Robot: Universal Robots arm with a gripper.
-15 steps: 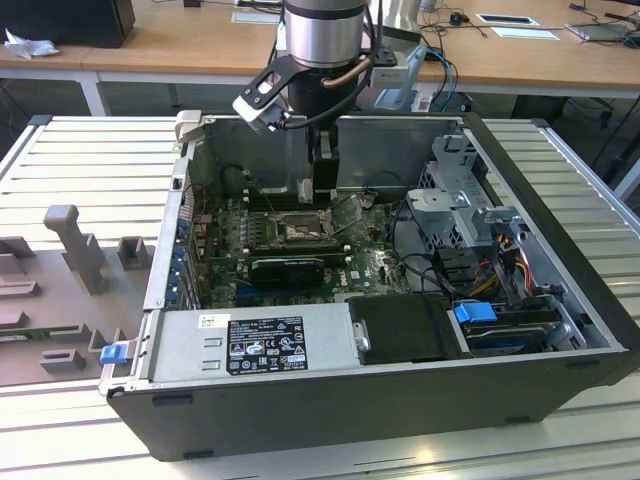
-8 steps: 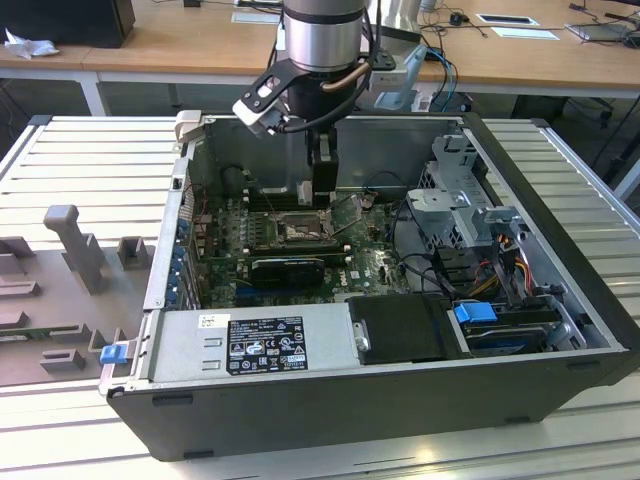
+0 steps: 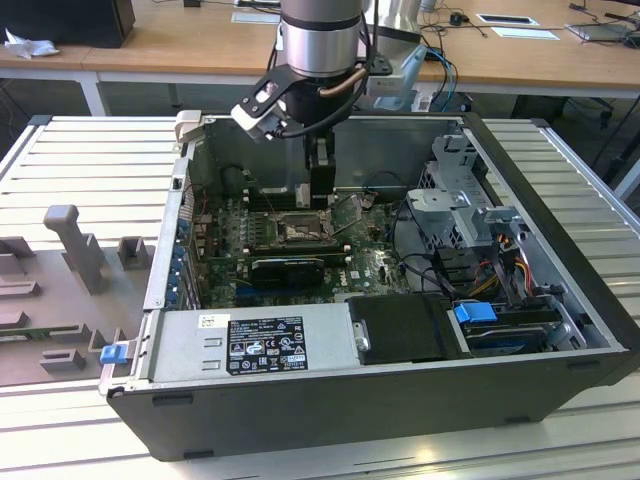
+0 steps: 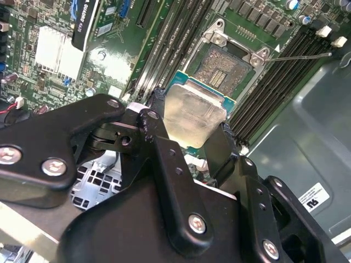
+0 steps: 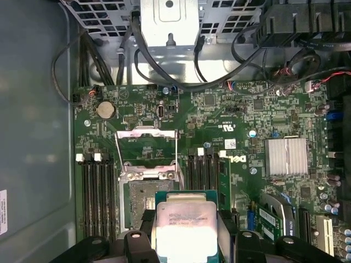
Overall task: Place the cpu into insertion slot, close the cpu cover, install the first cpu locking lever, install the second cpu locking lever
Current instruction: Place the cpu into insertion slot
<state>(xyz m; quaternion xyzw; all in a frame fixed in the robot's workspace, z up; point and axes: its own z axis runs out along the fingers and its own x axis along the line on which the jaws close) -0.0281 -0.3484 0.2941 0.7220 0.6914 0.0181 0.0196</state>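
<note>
Clamping cpu, end effector sits abv empty insertion slot (cpu cover up).

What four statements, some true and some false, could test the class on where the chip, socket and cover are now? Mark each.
1. The hand grips the chip. True.
2. The chip sits in the socket. False: the socket is bare, and the chip is in the hand.
3. The cover of the socket is swung open. True.
4. The computer case has its side closed. False: it lies open, showing the board.
</note>
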